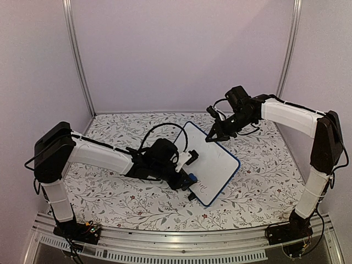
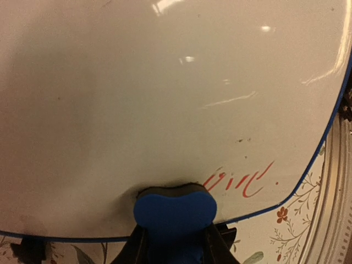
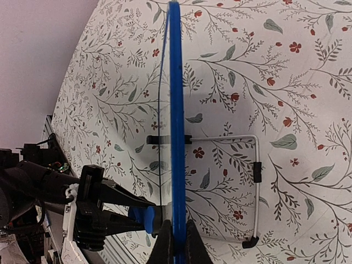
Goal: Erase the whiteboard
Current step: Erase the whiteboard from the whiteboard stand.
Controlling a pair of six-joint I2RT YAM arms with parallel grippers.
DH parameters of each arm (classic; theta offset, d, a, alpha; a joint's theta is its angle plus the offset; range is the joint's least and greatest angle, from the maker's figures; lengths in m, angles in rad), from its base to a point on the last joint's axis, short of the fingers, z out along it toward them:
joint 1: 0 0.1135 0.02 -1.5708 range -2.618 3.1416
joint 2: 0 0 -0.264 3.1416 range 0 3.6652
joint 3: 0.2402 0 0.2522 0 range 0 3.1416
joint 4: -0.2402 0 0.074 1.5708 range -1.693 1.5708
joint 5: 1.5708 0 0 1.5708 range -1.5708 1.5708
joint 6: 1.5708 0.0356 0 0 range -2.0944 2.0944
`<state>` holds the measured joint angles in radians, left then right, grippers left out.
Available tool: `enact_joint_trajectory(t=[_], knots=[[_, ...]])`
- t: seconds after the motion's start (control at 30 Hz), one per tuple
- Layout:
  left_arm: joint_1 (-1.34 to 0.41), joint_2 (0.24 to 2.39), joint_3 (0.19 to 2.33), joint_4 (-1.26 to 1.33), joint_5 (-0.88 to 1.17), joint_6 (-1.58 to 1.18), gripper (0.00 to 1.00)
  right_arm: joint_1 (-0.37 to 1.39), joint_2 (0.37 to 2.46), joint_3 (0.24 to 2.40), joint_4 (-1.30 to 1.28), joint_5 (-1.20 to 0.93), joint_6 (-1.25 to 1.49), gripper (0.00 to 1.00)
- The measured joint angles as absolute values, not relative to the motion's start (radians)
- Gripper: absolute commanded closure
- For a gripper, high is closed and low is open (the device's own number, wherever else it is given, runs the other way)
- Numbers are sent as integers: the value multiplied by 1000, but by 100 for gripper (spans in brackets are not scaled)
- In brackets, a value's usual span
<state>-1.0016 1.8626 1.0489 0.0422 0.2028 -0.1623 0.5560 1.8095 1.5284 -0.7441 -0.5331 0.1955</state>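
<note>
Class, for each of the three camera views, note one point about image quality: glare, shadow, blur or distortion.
Left wrist: glare streaks and bright spots on the whiteboard, a grey shadow over its left part, the eraser slightly soft. Right wrist: the flowered tabletop bulges, a wide-angle effect. Top external: even light, the corner posts lean outward.
</note>
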Motion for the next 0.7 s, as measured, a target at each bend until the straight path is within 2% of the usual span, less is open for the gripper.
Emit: enact_joint_trajectory(t=[0.7], knots=[[-1003,1856,1008,-60,197,-200,100,557,1810,1530,-744,-533,195,100]])
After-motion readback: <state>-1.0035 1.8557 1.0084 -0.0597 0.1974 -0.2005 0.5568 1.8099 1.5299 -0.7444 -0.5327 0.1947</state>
